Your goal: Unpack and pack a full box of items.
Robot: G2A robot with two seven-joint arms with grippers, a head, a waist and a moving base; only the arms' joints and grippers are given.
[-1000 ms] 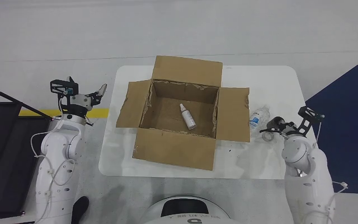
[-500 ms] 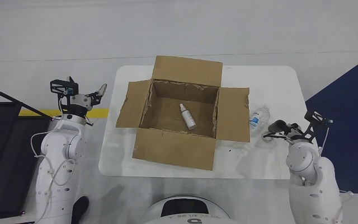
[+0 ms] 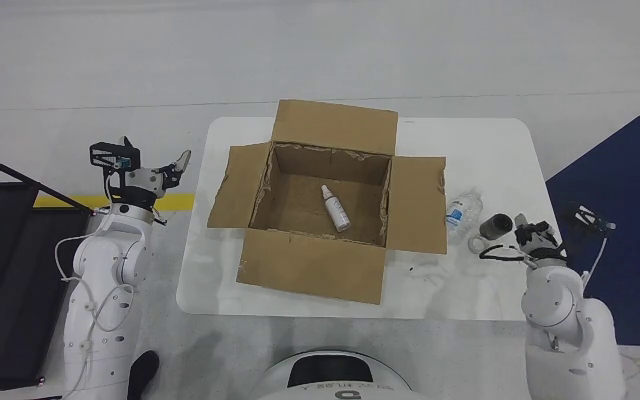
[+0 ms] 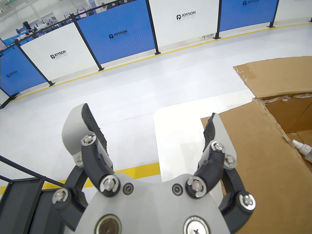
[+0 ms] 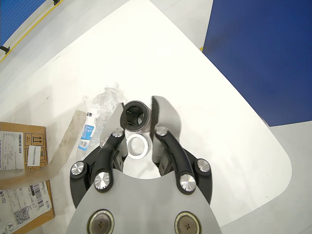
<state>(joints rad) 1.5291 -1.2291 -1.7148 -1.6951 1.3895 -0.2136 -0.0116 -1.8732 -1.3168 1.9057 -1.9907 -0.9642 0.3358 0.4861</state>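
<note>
In box [image 3: 296,206]: 1 spray bottle [image 3: 336,208]; L pincer [image 4: 148,120] spread, R pincer [image 5: 137,107] opening by black cylinder [image 5: 135,120].

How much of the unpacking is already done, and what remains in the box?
Looks mostly unpacked: the water bottle and metal ring lie on the table beside the box. In hand: nothing; the right pincer is opening by a black cylinder near the ring. Remaining: one small white bottle lies inside the box; the left pincer is open, off to the side.

Overhead camera down on table [image 3: 480,150] — close wrist cameras, box [image 3: 335,125] apparently common to all.
</note>
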